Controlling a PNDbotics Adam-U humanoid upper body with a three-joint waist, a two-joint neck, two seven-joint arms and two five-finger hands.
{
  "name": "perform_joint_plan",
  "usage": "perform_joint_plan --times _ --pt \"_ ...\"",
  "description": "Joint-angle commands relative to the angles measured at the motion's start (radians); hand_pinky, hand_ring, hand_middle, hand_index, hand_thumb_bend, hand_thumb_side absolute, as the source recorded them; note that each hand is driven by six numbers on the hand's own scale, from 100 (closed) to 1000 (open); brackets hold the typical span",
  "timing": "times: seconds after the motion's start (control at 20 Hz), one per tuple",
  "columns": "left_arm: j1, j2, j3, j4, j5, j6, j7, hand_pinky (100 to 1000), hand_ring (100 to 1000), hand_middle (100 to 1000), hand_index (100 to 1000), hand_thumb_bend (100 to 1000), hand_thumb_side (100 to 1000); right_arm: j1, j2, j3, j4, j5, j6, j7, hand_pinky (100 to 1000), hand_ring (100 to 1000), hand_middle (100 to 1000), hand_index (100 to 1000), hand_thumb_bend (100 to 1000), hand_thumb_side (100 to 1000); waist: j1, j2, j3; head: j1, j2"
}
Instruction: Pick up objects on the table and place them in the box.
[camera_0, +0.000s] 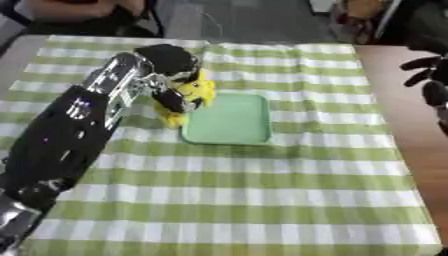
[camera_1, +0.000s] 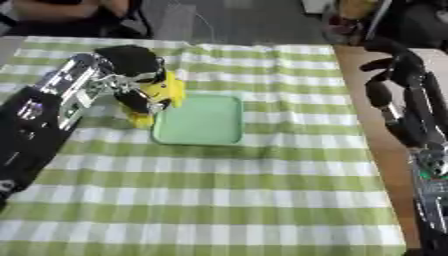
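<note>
Yellow toy (camera_0: 194, 92) pinched in curled fingers of left hand (camera_0: 171, 80), at left edge of green tray (camera_0: 229, 120). Tray lies on green-checked tablecloth (camera_0: 262, 190). Right hand (camera_1: 394, 80) hangs off table's right edge, fingers relaxed, holding nothing.

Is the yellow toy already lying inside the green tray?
No: the yellow soft toy is in the grasp of the left robot hand at the left rim of the pale green shallow plastic tray, whose inside is bare.
</note>
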Motion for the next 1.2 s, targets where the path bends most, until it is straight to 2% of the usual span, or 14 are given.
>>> perform_joint_plan --times 0.05,0.25,0.95,1.05,1.2 --pt "-0.042 -0.038 0.034 0.038 -0.03 0.02 0.012 217 100 100 217 100 293 -0.026 -0.004 0.004 -0.016 -0.007 -0.005 0.005 513 671 797 925 693 983 -0.001 -0.009 -0.01 0.018 -0.017" --pt "-0.06 -0.081 0.063 0.107 -0.067 0.036 0.047 215 100 100 216 100 293 -0.037 0.002 0.01 -0.017 -0.01 -0.007 0.012 514 672 798 925 693 986 -0.005 -0.002 -0.027 0.027 -0.025" --pt "-0.061 -0.098 0.08 0.157 -0.096 0.026 0.097 215 100 100 222 100 303 -0.041 0.003 0.007 -0.018 -0.009 -0.007 0.011 514 672 798 925 695 985 -0.008 0.001 -0.032 0.028 -0.027" --pt "-0.06 -0.099 0.078 0.154 -0.089 0.023 0.097 218 100 100 242 100 332 -0.04 0.003 0.007 -0.018 -0.009 -0.007 0.011 514 672 798 925 695 984 -0.008 0.001 -0.032 0.027 -0.027" --pt "-0.06 -0.105 0.08 0.15 -0.044 0.018 0.107 239 100 143 307 100 490 -0.04 0.004 0.007 -0.02 -0.01 -0.007 0.01 514 672 798 925 694 988 -0.007 0.001 -0.032 0.026 -0.027"
